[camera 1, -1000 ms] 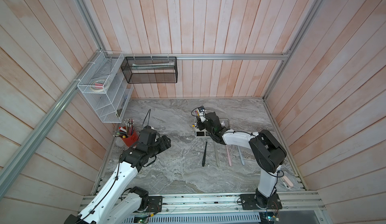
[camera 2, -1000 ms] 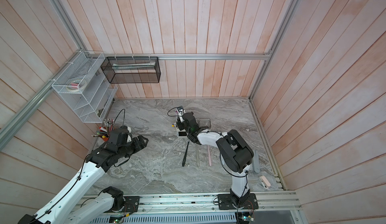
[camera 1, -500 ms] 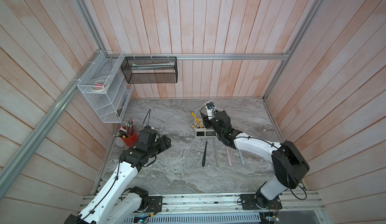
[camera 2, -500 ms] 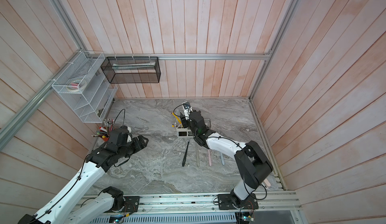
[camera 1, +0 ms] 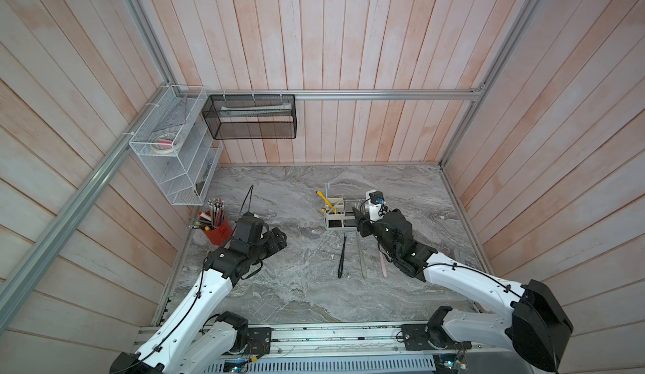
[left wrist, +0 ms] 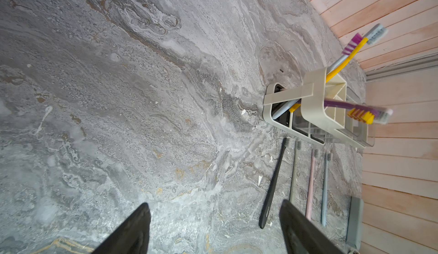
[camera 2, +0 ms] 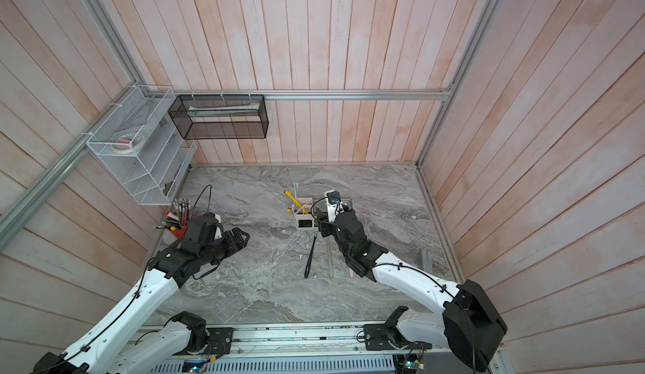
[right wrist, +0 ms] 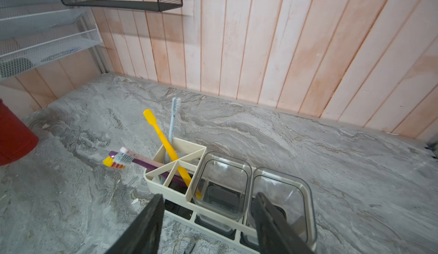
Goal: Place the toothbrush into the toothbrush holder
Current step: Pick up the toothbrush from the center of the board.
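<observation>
Both top views: toothbrush holder (camera 1: 335, 229) stands mid-table on the marble, a yellow toothbrush (camera 1: 326, 199) sticking up out of its divided end. Right gripper (camera 1: 359, 220) hangs just at the holder's near side, jaws apart, nothing between them. Left gripper (camera 1: 281, 239) sits well apart beside the red cup of pens (camera 1: 218, 231), jaws wide and empty, probably parked there to leave the holder clear. A black toothbrush (camera 1: 342, 255) lies loose on the table just in front of the holder. Left wrist view: holder seen side-on; a purple toothbrush (left wrist: 343, 105) runs tilted through the slot section, its head out past the rim and blurred; the yellow one and a pale blue toothbrush (left wrist: 350, 53) lean the opposite way; three paler toothbrushes (left wrist: 310, 184) lie in a row beside the black one. Right wrist view: the open jaws frame the nearer clear cup (right wrist: 222, 177), holding nothing; the purple brush leans low out of a triangular slot with a pale pink toothbrush (right wrist: 144, 158) close along it. Judgement: the slot walls catch only the handles, hence the outward lean; a brush looks delivered, though which one the task means I cannot tell; so steep a tilt could let it tip out
</observation>
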`<state>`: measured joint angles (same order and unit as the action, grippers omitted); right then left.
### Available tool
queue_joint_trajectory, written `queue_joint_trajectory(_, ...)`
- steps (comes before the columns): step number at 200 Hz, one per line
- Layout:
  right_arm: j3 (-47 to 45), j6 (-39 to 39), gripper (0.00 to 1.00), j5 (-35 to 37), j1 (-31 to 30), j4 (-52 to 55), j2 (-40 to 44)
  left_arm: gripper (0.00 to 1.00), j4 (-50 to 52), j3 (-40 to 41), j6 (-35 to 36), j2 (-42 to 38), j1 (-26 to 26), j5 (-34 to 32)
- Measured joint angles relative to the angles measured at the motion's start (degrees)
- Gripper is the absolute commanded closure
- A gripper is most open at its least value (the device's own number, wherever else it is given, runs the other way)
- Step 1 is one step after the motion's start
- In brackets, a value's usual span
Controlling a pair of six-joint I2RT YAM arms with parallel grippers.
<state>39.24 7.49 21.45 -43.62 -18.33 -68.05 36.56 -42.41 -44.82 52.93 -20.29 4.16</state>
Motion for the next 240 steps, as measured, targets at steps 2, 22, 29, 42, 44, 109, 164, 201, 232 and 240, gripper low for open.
queue_joint_trajectory(2,0.13,0.46,0.35,0.55,-0.04,0.68,0.15,0.14,0.02,0.0,0.0,-0.02,0.0,0.0)
queue_joint_trajectory(22,2.25,6.64,0.35,3.65,-0.02,9.97,-0.33,0.13,0.07,0.0,0.0,-0.15,0.0,-0.07)
queue_joint_trajectory(29,3.17,8.92,0.35,4.22,0.02,13.55,-1.03,0.13,0.09,0.0,0.0,-0.15,0.0,-0.09)
queue_joint_trajectory(42,4.39,13.4,0.35,5.07,0.04,20.35,-2.19,0.13,0.09,0.0,0.0,-0.07,0.0,-0.13)
queue_joint_trajectory(44,4.44,14.03,0.35,5.22,0.04,21.38,-2.32,0.13,0.09,0.0,0.0,-0.02,0.0,-0.13)
queue_joint_trajectory(109,4.37,22.4,0.38,4.48,7.21,36.89,-3.58,0.12,0.63,0.0,-0.46,3.3,-0.13,-0.57)
queue_joint_trajectory(164,6.23,22.27,0.46,0.94,21.14,42.56,-12.22,0.12,1.4,0.0,-1.09,3.65,-1.68,-2.19)
queue_joint_trajectory(201,7.06,20.74,0.46,0.22,21.49,44.02,-17.0,0.12,1.57,0.0,-1.51,4.04,-3.5,-3.15)
queue_joint_trajectory(232,7.06,20.33,0.47,-0.13,21.51,43.43,-17.99,0.12,1.38,0.0,-1.62,4.87,-4.63,-3.13)
queue_joint_trajectory(240,7.13,20.06,0.47,-0.5,21.55,43.25,-18.99,0.12,1.16,0.0,-1.77,5.14,-4.85,-3.13)
